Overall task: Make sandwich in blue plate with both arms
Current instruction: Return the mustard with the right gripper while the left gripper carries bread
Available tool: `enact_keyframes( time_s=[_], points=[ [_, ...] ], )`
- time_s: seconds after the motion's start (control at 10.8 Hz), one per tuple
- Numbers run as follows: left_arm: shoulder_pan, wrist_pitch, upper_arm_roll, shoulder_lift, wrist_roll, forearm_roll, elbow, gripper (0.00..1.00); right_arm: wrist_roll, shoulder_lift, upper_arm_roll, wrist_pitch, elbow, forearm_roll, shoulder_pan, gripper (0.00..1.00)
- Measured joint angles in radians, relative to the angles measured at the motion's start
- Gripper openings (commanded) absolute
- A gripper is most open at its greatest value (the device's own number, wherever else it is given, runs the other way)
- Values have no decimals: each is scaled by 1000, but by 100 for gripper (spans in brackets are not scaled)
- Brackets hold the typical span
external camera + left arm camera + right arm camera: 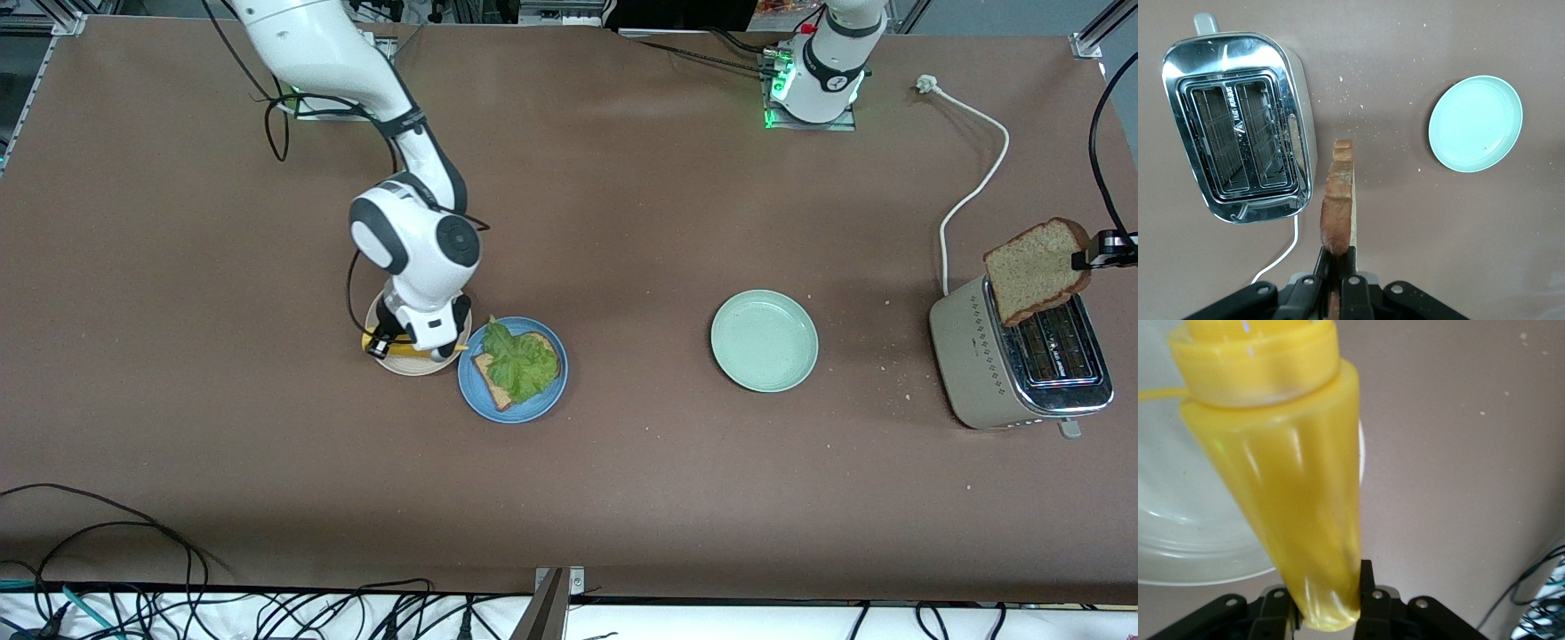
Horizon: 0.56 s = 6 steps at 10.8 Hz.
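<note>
Left hand [1337, 283] pinches toast slice [1036, 269] by edge, hanging over toaster [1022, 364] at left arm's end of surface [622, 222]. Right hand [1328, 613] clamps yellow squeeze bottle [1281, 493] over beige plate [384, 360], just beside blue plate [513, 404]. Blue plate carries bottom bread slice [494, 382] topped by lettuce [520, 363].

Judged step: bring top slice over. Carry toast across above mint-green plate [764, 340], turn it flat, square it over lettuce before letting go. Keep bottle arm clear of blue plate.

Your blue plate [512, 370] touching the beige plate [414, 364] toward the right arm's end, bread slice [498, 378] and lettuce [520, 361] on it, mint plate [764, 340] mid-table, toaster [1019, 360] at the left arm's end, a second slice [1037, 270] raised over the toaster
</note>
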<state>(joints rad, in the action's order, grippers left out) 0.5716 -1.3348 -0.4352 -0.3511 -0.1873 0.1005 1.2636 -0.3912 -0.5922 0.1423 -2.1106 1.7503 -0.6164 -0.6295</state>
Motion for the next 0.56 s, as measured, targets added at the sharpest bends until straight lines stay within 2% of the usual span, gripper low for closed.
enact_keyframes(
  time_s=[0.19,0.37,0.56],
  points=[
    [-5,0,-1,-1,0,-1,0,0,-61,54,-160,1,-1,80,203,0],
    [-39,0,-5,-1,53,-5,1,0,-178,92,-249,2,-1,208,338,0],
    [-103,2,-9,-2,187,-71,5,0,-323,105,-323,3,-1,342,458,0]
  ],
)
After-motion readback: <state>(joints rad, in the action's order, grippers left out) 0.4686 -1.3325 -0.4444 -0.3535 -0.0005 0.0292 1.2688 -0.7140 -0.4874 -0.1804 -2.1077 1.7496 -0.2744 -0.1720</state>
